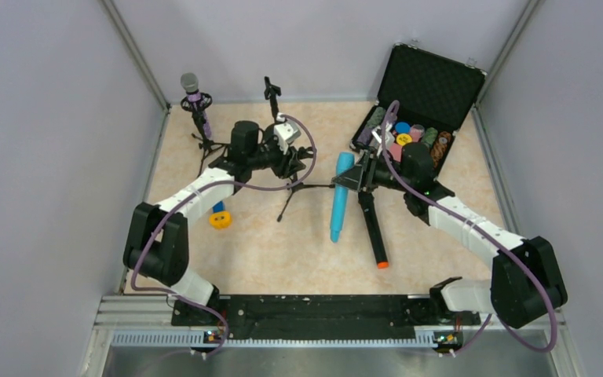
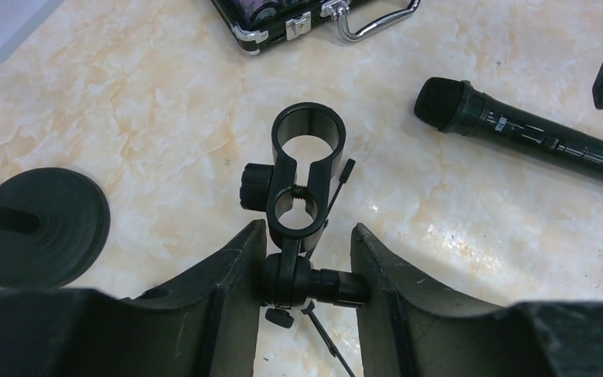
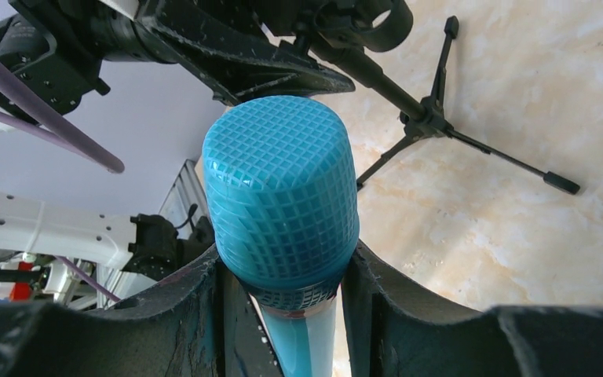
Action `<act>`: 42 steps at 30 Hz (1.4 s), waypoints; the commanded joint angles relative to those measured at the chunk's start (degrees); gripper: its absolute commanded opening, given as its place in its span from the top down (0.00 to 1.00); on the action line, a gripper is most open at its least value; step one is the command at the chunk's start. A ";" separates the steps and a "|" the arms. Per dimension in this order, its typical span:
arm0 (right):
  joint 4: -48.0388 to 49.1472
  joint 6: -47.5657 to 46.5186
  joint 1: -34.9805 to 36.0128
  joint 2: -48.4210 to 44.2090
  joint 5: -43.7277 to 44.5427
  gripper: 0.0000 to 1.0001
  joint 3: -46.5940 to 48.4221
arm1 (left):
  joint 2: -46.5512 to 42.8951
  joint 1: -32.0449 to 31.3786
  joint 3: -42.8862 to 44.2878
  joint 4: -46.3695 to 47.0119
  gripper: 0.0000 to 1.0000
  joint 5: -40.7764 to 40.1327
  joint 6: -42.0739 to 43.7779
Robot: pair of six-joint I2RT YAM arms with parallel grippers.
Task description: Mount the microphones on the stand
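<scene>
The light blue microphone [image 3: 281, 188] is clamped between the two fingers of the right gripper [image 3: 283, 265], which grip it just under the meshed head. In the top view it is in the middle of the table [image 1: 267, 243], with the head pointing far and the tail pointing near. I cannot tell if the tail touches the table.

Just to its left, the left gripper [image 2: 308, 232] has its fingers pressed on both sides of the joint of the tripod stand [image 1: 305, 187]. The round clip [image 2: 308, 135] of this stand is above the fingers and has nothing in it.

The black microphone [image 1: 373, 228] lies flat on the table, just right of the blue one, with its orange end near.

In the far left corner, the purple microphone [image 1: 194, 98] stands upright in another stand. At the far right is an open case [image 1: 432, 78] with coloured pieces inside.
</scene>
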 commanded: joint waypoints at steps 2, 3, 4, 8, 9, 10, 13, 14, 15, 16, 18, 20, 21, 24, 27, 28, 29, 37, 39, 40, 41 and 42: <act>0.86 -0.59 -0.28 -2.95 0.30 1.00 4.53 | -4.70 -1.54 -2.39 0.03 0.77 -0.51 0.90; 0.67 -0.58 -0.24 -3.39 0.54 1.00 4.74 | -5.64 -2.04 -2.84 0.02 0.79 -1.06 0.96; 0.45 -0.70 -0.27 -3.88 0.84 1.00 4.97 | -6.51 -2.53 -3.32 0.07 0.80 -1.74 0.95; -0.48 -1.24 -0.33 -5.92 2.29 1.00 6.18 | -10.15 -4.37 -6.46 0.83 0.82 -3.87 0.80; -0.80 -1.51 -0.33 -6.32 2.60 1.00 6.45 | -11.29 -4.87 -7.52 1.41 0.82 -4.42 0.47; -1.15 -1.73 -0.29 -6.72 2.91 1.00 6.72 | -12.32 -5.33 -8.70 2.16 0.83 -4.93 -0.26; -2.53 -2.81 -0.31 -7.70 4.10 1.00 7.67 | -16.07 -7.14 -12.61 4.28 0.84 -6.70 -0.81; -2.93 -3.11 -0.36 -8.06 4.59 1.00 7.95 | -17.28 -7.79 -13.59 4.93 0.84 -7.14 -1.10; -3.22 -3.34 -0.36 -8.43 5.01 1.00 8.05 | -18.26 -8.57 -14.34 5.28 0.84 -7.63 -1.32; -3.34 -3.53 -0.36 -8.76 5.42 1.00 8.17 | -19.28 -9.33 -15.13 5.37 0.84 -8.14 -1.57; -3.40 -3.81 -0.45 -9.70 5.98 1.00 8.21 | -20.97 -11.13 -16.28 5.30 0.85 -9.18 -2.03; -3.48 -4.42 -0.41 -10.61 6.56 1.00 8.06 | -22.19 -12.69 -17.40 5.36 0.85 -9.56 -2.49; -3.55 -4.61 -0.45 -11.08 6.98 1.00 7.97 | -22.79 -13.53 -17.97 5.38 0.85 -9.57 -2.46; -3.62 -5.10 -0.54 -12.52 8.62 1.00 7.71 | -24.20 -15.12 -19.32 5.41 0.85 -9.51 -2.75; -3.37 -5.21 -0.62 -13.80 9.76 1.00 7.71 | -25.45 -15.86 -20.73 6.69 0.84 -9.32 -3.22; -3.20 -5.27 -0.63 -14.20 9.90 1.00 7.83 | -25.70 -16.01 -21.06 6.84 0.84 -8.97 -3.09; -3.00 -5.31 -0.57 -14.54 10.07 1.00 7.92 | -25.88 -16.15 -21.32 6.83 0.84 -8.56 -2.82; -2.61 -6.14 -0.57 -16.79 12.54 1.00 7.28 | -25.77 -16.47 -21.91 5.97 0.72 -6.66 -0.56; -2.68 -6.32 -0.57 -17.02 12.58 1.00 7.07 | -26.03 -16.53 -21.85 6.10 0.62 -6.56 -0.62; -2.81 -6.42 -0.62 -17.19 12.64 1.00 7.07 | -26.23 -16.55 -22.00 6.38 0.57 -6.48 -0.62; -2.86 -6.53 -0.63 -17.27 12.74 1.00 7.03 | -26.47 -16.56 -22.08 6.68 0.52 -6.40 -0.69; -2.91 -6.58 -0.63 -17.40 12.87 1.00 6.94 | -26.85 -16.56 -22.16 7.10 0.47 -6.42 -0.81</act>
